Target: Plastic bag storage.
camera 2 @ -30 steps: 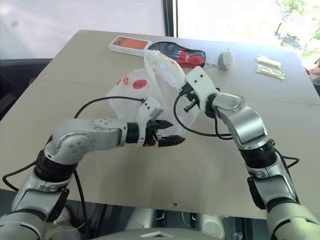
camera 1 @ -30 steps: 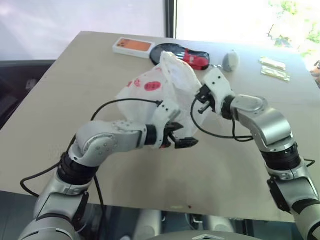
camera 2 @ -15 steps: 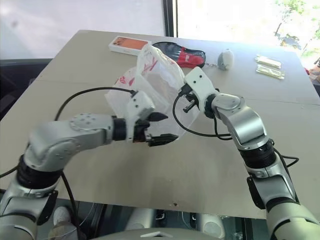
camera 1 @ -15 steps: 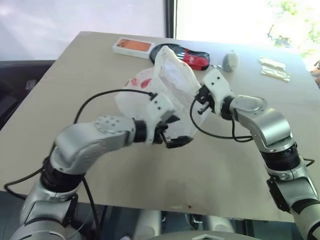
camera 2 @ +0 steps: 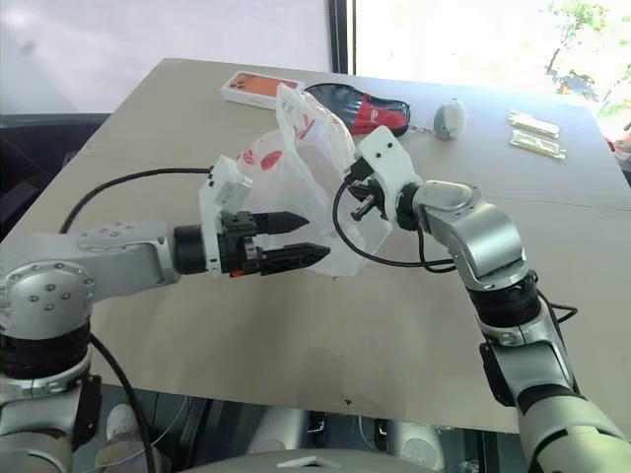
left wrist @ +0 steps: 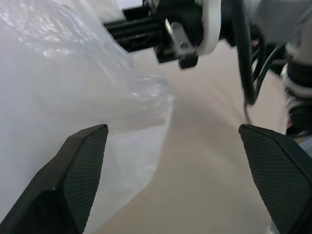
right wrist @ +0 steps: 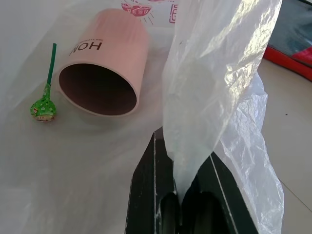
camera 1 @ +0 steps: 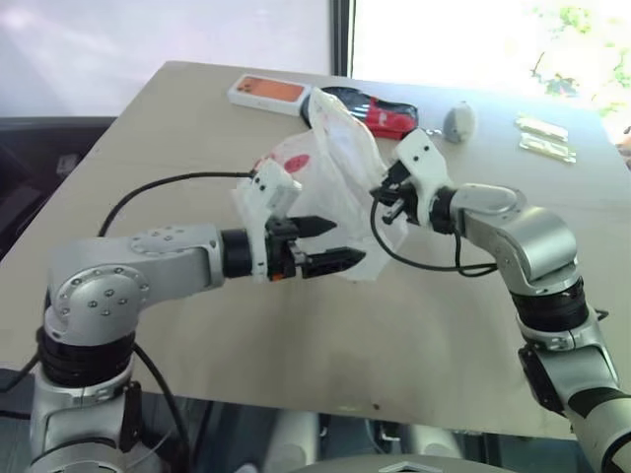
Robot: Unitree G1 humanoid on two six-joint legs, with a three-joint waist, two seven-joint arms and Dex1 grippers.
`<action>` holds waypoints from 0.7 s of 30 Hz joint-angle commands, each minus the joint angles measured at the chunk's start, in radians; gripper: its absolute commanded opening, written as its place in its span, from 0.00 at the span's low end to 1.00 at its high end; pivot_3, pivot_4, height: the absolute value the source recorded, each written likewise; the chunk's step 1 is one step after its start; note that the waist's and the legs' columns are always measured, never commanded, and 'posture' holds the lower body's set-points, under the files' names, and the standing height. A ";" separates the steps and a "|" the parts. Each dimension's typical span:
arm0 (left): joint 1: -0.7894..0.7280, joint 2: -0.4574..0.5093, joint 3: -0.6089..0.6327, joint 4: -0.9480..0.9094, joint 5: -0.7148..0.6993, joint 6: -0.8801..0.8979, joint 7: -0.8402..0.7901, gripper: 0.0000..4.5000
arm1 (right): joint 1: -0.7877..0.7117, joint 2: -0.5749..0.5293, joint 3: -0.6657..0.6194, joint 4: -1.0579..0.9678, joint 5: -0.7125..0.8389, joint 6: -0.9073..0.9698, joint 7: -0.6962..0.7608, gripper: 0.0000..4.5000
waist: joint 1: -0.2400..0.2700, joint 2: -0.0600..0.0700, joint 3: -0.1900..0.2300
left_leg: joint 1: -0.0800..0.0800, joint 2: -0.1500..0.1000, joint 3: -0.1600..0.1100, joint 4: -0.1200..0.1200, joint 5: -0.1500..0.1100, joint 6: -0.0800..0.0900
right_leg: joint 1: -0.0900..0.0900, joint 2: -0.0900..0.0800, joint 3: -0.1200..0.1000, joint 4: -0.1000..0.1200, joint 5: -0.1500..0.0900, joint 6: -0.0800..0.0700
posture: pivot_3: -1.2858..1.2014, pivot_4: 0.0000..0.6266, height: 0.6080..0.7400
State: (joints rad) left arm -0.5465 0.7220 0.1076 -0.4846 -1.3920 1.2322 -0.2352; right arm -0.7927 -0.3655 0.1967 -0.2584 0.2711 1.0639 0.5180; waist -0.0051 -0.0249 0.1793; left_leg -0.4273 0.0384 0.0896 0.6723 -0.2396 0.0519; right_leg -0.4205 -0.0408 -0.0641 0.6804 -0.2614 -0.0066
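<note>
While the right gripper [right wrist: 181, 207] clamped the thin translucent white plastic bag [right wrist: 214, 87], the left gripper [camera 2: 296, 239] hung spread apart beside it

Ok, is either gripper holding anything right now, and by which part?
Right gripper pinches a gathered strip of the plastic bag. Left gripper is open, holding nothing.

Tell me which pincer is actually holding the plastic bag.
The right pincer: it is shut on a fold of the plastic bag. The left pincer stands open beside the bag, holding nothing.
</note>
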 commanded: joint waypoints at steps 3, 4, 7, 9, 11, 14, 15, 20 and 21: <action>-0.027 -0.012 -0.001 0.087 -0.240 -0.031 0.137 0.99 | -0.029 -0.007 -0.014 -0.025 0.005 0.001 -0.007 0.00 | -0.004 0.000 0.000 | 0.000 0.000 0.000 0.000 0.000 0.000 | 0.000 0.000 0.000 0.000 0.000 0.000 | 0.52 0.24 1.00; -0.027 -0.018 -0.012 0.099 -0.265 -0.038 0.161 0.99 | -0.029 -0.007 -0.014 -0.026 0.006 0.002 -0.008 0.00 | -0.004 0.000 0.000 | 0.000 0.000 0.000 0.000 0.000 0.000 | 0.000 0.000 0.000 0.000 0.000 0.000 | 0.52 0.24 1.00; -0.043 -0.061 -0.050 0.115 -0.240 -0.061 0.220 0.99 | -0.033 -0.005 -0.013 -0.026 0.007 0.004 -0.012 0.00 | -0.002 0.000 0.000 | 0.000 0.000 0.000 0.000 0.000 0.000 | 0.000 0.000 0.000 0.000 0.000 0.000 | 0.52 0.24 1.00; -0.060 -0.091 -0.082 0.121 -0.206 -0.069 0.255 0.99 | -0.037 -0.003 -0.013 -0.030 0.010 0.011 -0.014 0.00 | 0.002 0.000 0.000 | 0.000 -0.001 0.000 0.000 0.000 0.000 | 0.001 -0.001 0.000 0.000 0.000 0.000 | 0.52 0.24 1.00; -0.070 -0.108 -0.111 0.122 -0.177 -0.064 0.281 0.99 | -0.039 -0.003 -0.014 -0.035 0.013 0.017 -0.015 0.00 | 0.002 0.000 0.000 | 0.000 -0.001 0.000 0.000 0.000 0.000 | 0.001 0.000 -0.001 0.000 0.000 0.000 | 0.52 0.24 1.00; -0.086 -0.097 -0.170 0.098 -0.040 -0.056 0.258 0.99 | -0.041 -0.001 -0.016 -0.036 0.017 0.021 -0.017 0.00 | 0.002 0.000 0.000 | 0.000 -0.001 0.000 0.000 0.000 0.000 | 0.001 0.000 -0.001 0.000 0.000 0.000 | 0.52 0.24 1.00; -0.094 -0.094 -0.197 0.093 0.024 -0.059 0.244 0.99 | -0.041 -0.001 -0.015 -0.036 0.018 0.022 -0.018 0.00 | 0.002 0.000 0.000 | 0.000 -0.001 0.000 0.000 0.000 0.000 | 0.001 0.000 -0.001 0.000 0.000 0.000 | 0.52 0.24 1.00; -0.132 -0.071 -0.347 0.073 0.334 -0.118 0.147 0.99 | -0.042 0.005 -0.016 -0.032 0.021 0.025 -0.021 0.00 | 0.002 0.000 0.000 | 0.000 -0.001 0.000 0.000 0.000 0.000 | 0.001 0.001 -0.001 0.000 0.000 0.000 | 0.52 0.24 1.00; -0.144 -0.060 -0.394 0.075 0.403 -0.134 0.114 0.99 | -0.042 0.009 -0.024 -0.028 0.027 0.029 -0.021 0.00 | 0.002 0.000 0.000 | 0.000 -0.001 0.000 0.000 0.000 0.000 | 0.001 0.001 -0.001 0.000 0.000 0.000 | 0.52 0.24 1.00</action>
State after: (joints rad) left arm -0.6939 0.6335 -0.2105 -0.4163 -1.1108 1.0959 -0.0928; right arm -0.8056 -0.3629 0.2105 -0.2390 0.2782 1.1091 0.4946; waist -0.0034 -0.0248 0.1793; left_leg -0.4273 0.0378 0.0897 0.6725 -0.2395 0.0518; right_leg -0.4199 -0.0401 -0.0646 0.6800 -0.2614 -0.0068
